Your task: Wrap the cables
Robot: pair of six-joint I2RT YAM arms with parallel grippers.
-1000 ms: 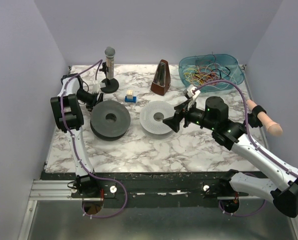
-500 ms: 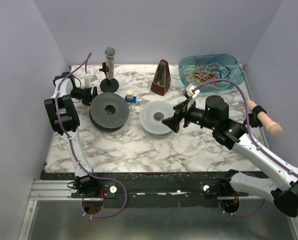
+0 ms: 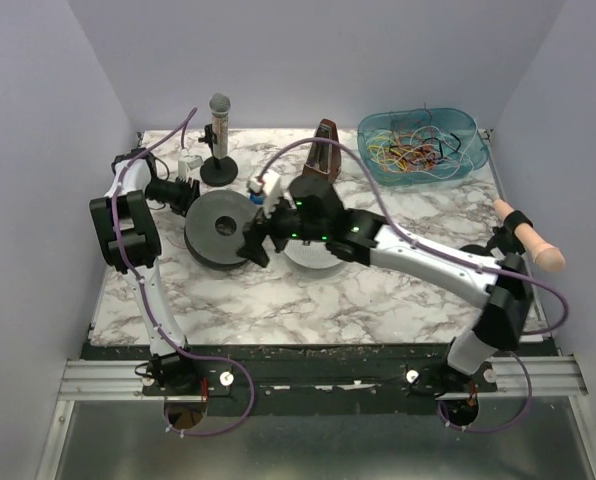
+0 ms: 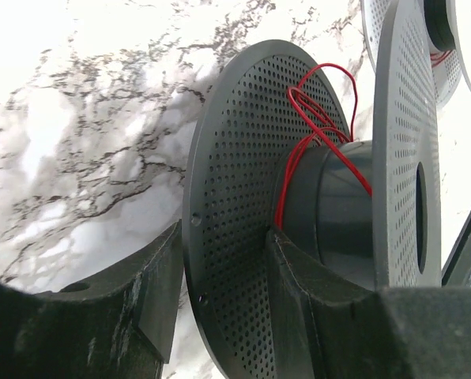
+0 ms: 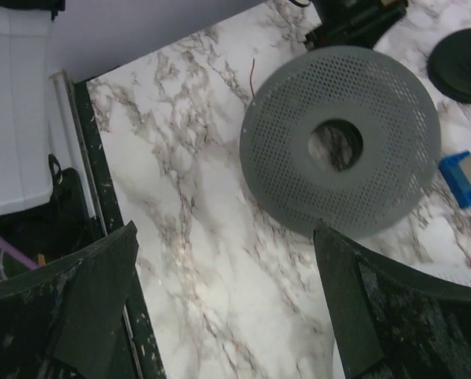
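A dark grey perforated spool [image 3: 218,228] stands at mid-left of the table. My left gripper [image 3: 185,193] is shut on its flange [image 4: 243,181], with one finger on each side. A thin red cable [image 4: 318,130] loops round the spool's hub. My right gripper [image 3: 253,246] is open and empty, and hovers over the spool's near right edge; bare table shows between its fingers [image 5: 338,142], with the spool beyond them. The rest of the cables [image 3: 410,153] lie tangled in a blue basket [image 3: 468,125] at the back right.
A white spool [image 3: 308,260] lies partly under my right arm. A microphone on a stand [image 3: 218,140] and a metronome [image 3: 325,145] stand at the back. A small blue block [image 5: 461,180] sits by the grey spool. A tan-handled tool [image 3: 530,240] lies at the right edge.
My right arm has swung left from the white spool to the grey spool's near right edge. My left gripper has kept hold of the grey spool, which shifted slightly.
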